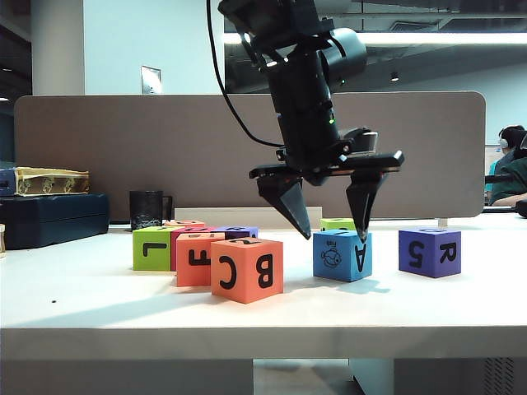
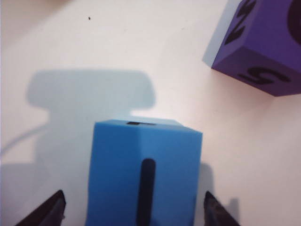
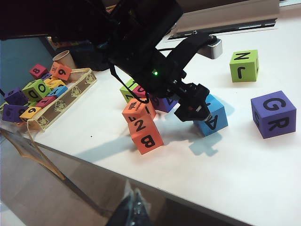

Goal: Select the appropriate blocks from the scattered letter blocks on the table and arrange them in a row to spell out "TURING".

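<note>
Both grippers: left gripper (image 1: 326, 219) spread over blue "A" block (image 1: 342, 255); right gripper (image 3: 134, 207) unclear.

The orange cube (image 1: 247, 269) nearest the front showed "C" and "B" toward the front of the worktop, with "2" on another side in the right wrist view. The smaller orange cube (image 1: 194, 259) behind it bore an "F". The lime green block (image 1: 151, 248) on the left carried an "L". The blue block (image 1: 342, 254) showed an "A" beside a small fish drawing. The purple block (image 1: 429, 251) on the right read "5" and "R", with "G" on top. The far lime green block (image 3: 244, 65) read "N" and "J".
</note>
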Motion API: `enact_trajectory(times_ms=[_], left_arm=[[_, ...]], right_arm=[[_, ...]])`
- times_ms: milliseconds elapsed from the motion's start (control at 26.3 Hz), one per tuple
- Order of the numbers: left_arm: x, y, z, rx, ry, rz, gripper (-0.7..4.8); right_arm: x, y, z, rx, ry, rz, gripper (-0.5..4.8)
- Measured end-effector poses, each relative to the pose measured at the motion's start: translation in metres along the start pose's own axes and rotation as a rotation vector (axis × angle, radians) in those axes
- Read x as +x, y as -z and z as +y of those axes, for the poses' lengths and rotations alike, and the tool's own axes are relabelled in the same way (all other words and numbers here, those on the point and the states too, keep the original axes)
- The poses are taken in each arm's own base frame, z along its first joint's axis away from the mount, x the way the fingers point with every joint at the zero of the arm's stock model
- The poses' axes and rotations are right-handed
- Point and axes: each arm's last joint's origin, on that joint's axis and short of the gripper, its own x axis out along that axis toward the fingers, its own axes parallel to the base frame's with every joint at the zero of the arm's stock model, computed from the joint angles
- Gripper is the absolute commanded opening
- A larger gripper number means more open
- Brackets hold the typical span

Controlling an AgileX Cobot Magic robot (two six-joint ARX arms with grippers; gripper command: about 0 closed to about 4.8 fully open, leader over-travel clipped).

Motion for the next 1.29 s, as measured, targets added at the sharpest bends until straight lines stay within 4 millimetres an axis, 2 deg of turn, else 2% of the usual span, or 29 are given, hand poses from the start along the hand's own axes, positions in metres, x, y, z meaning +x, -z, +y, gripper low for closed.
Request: enact_trajectory(times_ms=[228, 418, 760, 1064, 1292], left_arm=[[0.012, 0.004, 0.000, 0.016, -0.003, 0.028, 3.71], [0.015, 0.003, -0.001, 0.021, -0.003, 0.024, 2.69], [0.015, 0.003, -0.001, 0.007, -0.006, 0.021, 2.68], [0.015, 0.003, 0.002, -0.196, -0.057, 0.008, 2.68], [0.015, 0.002, 0.003, -0.259, -0.070, 0.000, 2.68]], right_arm=[[0.000, 0.000, 0.000, 0.000, 0.000, 0.000, -0.01], [0.000, 0.000, 0.000, 0.000, 0.000, 0.000, -0.01], [0.000, 0.000, 0.000, 0.000, 0.000, -0.001, -0.01], [0.000, 0.000, 0.000, 0.000, 0.000, -0.001, -0.01], [0.000, 0.000, 0.000, 0.000, 0.000, -0.001, -0.01]])
